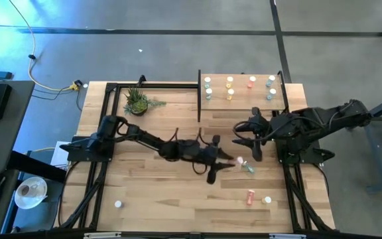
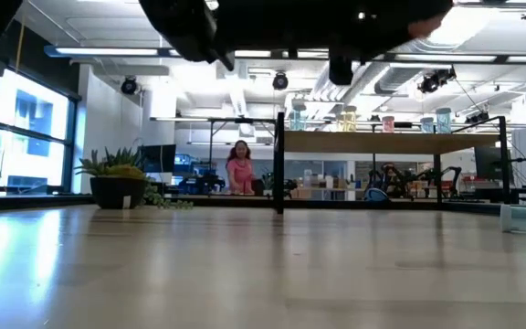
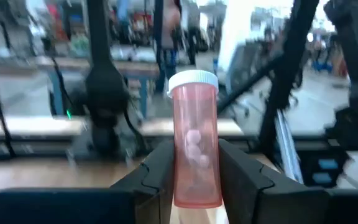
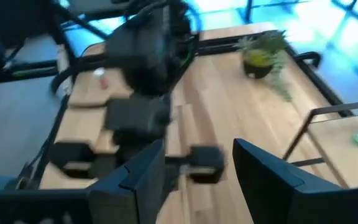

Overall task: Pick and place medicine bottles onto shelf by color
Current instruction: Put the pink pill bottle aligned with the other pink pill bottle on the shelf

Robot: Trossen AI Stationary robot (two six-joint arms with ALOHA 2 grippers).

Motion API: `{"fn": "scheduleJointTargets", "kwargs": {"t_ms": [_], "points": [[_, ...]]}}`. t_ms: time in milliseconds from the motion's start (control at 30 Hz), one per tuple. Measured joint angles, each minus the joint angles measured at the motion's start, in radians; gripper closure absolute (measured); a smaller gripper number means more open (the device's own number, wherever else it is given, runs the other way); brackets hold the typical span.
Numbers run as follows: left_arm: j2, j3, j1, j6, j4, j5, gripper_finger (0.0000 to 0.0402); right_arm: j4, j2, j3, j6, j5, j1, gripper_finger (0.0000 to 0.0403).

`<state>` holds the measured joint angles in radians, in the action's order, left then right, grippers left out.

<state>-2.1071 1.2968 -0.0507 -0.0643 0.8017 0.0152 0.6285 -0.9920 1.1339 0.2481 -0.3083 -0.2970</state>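
Observation:
My left gripper reaches level over the table's middle and is shut on a pink-orange medicine bottle with a white cap. My right gripper hovers open in front of the shelf with nothing between its fingers. The shelf, a light wood board on a black frame at the far right, carries yellow, orange and teal bottles standing on their bases. A teal bottle lies on its side on the table beside my left gripper. My left gripper pinches the lower half of the bottle's body between its two fingers. The fingers come level from the table's left side. The bottle stands upright in the hold, cap up, lifted clear of the table.
A potted plant stands far left of the shelf. An orange-red bottle and a white-capped one rest near the front right, and a white one near the front left. A person in pink stands in the room behind.

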Motion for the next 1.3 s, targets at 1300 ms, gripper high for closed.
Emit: {"fn": "scheduleJointTargets", "kwargs": {"t_ms": [1300], "points": [[0.001, 0.0, 0.116, 0.132, 0.252, 0.022, 0.0309, 0.24, -0.036, 0.067, 0.032, -0.041, 0.003, 0.0222]]}}
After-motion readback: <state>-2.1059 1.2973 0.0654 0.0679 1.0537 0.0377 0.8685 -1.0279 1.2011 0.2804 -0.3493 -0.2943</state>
